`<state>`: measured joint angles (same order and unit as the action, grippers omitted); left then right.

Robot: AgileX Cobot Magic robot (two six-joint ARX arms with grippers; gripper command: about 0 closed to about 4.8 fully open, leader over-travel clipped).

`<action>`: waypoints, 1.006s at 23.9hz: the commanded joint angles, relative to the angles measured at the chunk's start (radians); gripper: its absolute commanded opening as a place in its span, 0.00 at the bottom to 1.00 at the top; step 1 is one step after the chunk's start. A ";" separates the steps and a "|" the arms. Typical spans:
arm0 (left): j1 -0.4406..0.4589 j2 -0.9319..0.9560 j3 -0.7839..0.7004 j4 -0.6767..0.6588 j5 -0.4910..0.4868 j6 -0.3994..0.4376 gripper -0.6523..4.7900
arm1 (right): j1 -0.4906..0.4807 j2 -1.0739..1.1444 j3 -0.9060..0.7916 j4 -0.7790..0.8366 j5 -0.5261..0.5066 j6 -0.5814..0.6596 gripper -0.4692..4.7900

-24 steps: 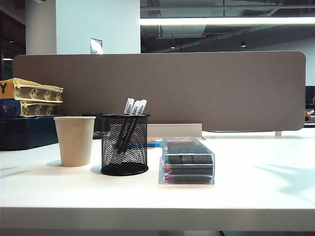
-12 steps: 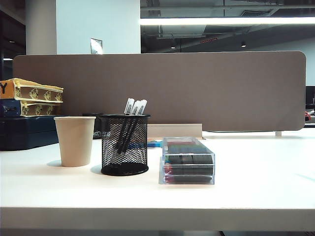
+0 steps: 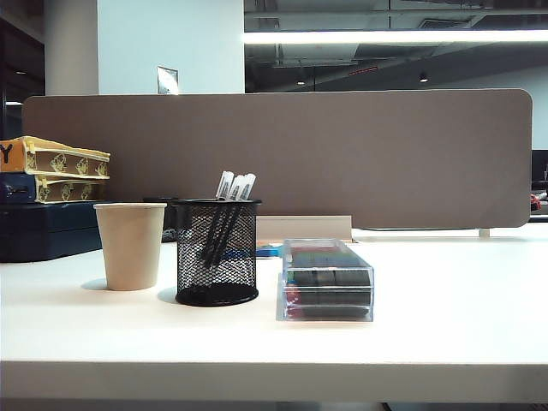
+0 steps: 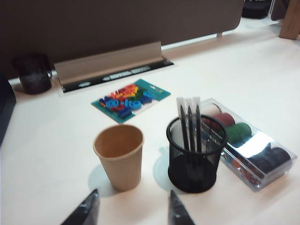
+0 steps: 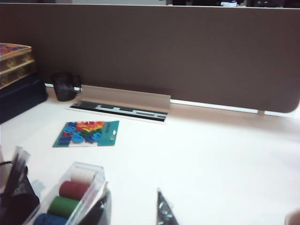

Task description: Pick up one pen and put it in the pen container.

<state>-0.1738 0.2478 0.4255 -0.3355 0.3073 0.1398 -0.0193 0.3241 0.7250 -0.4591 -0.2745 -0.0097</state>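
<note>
So the pens are sitting in the pen container [image 4: 196,154] right now, three of them leaning together with their whitish ends poking above the rim. I honestly can't tell which one is the pen [image 4: 188,123] from the task, they look near identical. No loose pen on the counter [image 3: 445,325] that I can see, so my read is the drop is done and what's left is just backing off cleanly.

Doing that well means staying high and clear of the mesh cup and of the paper cup [image 4: 119,155] just beside it, since both look light and tippy. The clear plastic box [image 4: 246,144] sits close on the cup's other side, so no wide sweeps.

The left claw [image 4: 132,212] hangs above the near side of the counter, looking down at both cups, fingers partly open with nothing between them. Of the right claw [image 5: 165,211] both fingertips show, one in front of the box and one above the bare counter beside the box; nothing visible in it, but I can't tell how far it's open. Neither arm shows in the exterior view.
</note>
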 commanded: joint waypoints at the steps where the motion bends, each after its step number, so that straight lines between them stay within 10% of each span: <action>1: 0.000 -0.039 -0.012 -0.005 -0.039 -0.025 0.46 | 0.002 -0.047 -0.048 0.015 0.012 -0.003 0.32; 16: -0.001 -0.084 -0.083 0.064 -0.132 -0.138 0.46 | 0.002 -0.135 -0.190 0.051 0.143 0.166 0.32; 24: -0.001 -0.084 -0.161 0.240 -0.185 -0.140 0.46 | 0.002 -0.136 -0.333 0.330 0.098 0.162 0.40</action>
<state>-0.1738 0.1646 0.2623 -0.1196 0.1322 0.0029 -0.0189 0.1879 0.4030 -0.1749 -0.1627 0.1516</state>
